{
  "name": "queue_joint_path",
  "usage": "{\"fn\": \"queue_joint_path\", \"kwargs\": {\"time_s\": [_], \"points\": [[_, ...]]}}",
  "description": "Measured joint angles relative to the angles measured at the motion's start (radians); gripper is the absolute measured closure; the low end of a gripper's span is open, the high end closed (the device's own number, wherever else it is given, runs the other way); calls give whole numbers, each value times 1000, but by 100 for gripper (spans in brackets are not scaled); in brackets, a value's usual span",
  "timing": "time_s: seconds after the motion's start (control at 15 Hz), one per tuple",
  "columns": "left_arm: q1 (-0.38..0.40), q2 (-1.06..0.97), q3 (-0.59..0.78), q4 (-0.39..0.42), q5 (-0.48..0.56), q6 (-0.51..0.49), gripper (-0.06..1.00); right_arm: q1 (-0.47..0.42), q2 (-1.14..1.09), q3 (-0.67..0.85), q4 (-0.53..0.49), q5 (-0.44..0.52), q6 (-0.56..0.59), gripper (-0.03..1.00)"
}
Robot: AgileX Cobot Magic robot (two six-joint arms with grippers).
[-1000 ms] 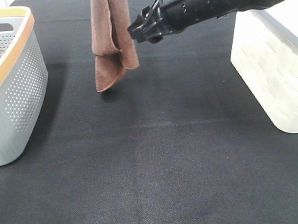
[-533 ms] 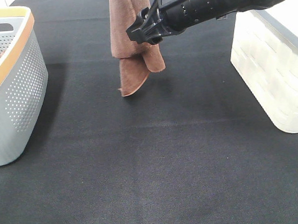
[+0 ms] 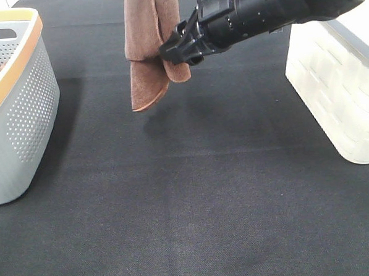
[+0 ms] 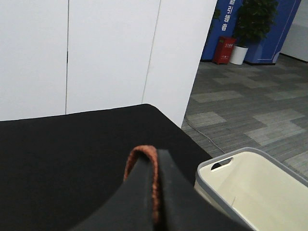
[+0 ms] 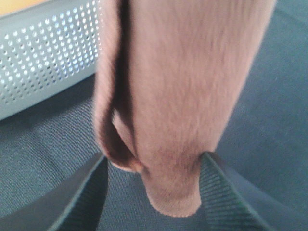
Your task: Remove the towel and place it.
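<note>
We logged the towel [image 3: 145,29] lifted at 12 o'clock, pinched in the closed left gripper [image 4: 155,192]; right gripper [image 5: 153,190] gaped around its lower end. Placing not done.

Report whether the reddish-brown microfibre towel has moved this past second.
Yes: the towel swung toward the white plastic bin, then partly back toward the grey perforated basket.

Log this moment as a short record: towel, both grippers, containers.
towel: hangs folded above the black mat, lower end apparently clear of it
left gripper: shut on an edge of the towel
right gripper: open, jaws either side of the towel's lower end
grey basket: left of the exterior view, perforated, yellow rim
white bin: right of the exterior view
</note>
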Motion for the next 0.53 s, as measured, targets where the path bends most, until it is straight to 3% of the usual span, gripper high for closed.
{"fn": "queue_joint_path", "kwargs": {"time_s": [0.27, 0.53], "points": [[0, -9, 0, -63, 0, 0, 94, 0, 0, 12, -4, 0, 0, 42], [0, -9, 0, -65, 0, 13, 94, 0, -2, 12, -7, 52, 21, 42]]}}
